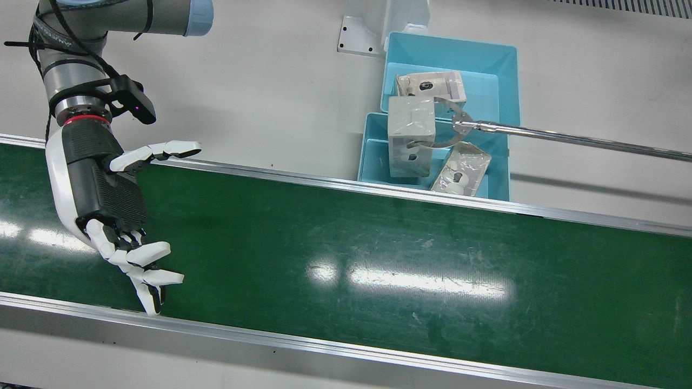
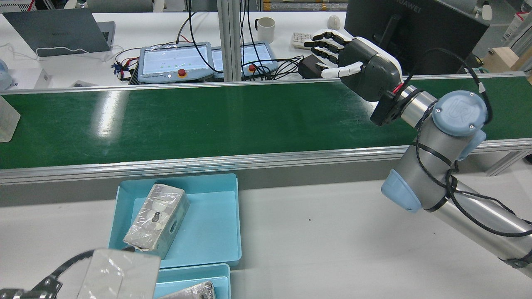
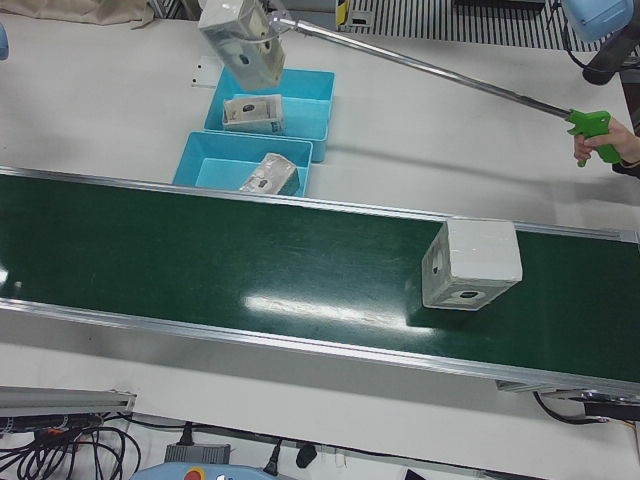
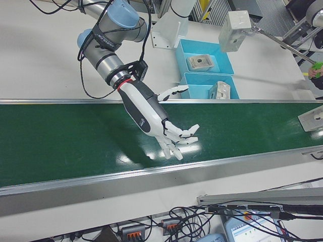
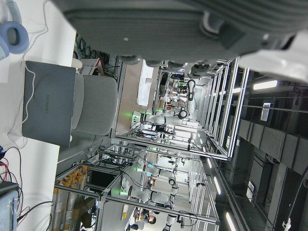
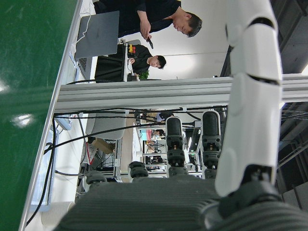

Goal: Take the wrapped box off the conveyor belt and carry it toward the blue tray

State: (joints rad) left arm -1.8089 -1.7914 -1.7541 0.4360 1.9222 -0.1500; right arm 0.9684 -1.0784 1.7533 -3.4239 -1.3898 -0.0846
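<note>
Right hand [image 1: 108,200] over belt [image 1: 378,254], fingers [image 1: 157,278] spread, empty; wrapped box [image 3: 470,265] well apart from fingers; left fingers' state unclear.

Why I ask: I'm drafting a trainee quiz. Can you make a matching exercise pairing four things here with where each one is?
Things:
1. right hand
2. wrapped box
3. grabber-held box
4. white mug

Places:
A. on the desk beyond the belt
B. resting on the green belt
C. raised over the blue trays
D. open over the belt, holding nothing

Pairs: 1-D, 2-B, 3-C, 4-A
</note>
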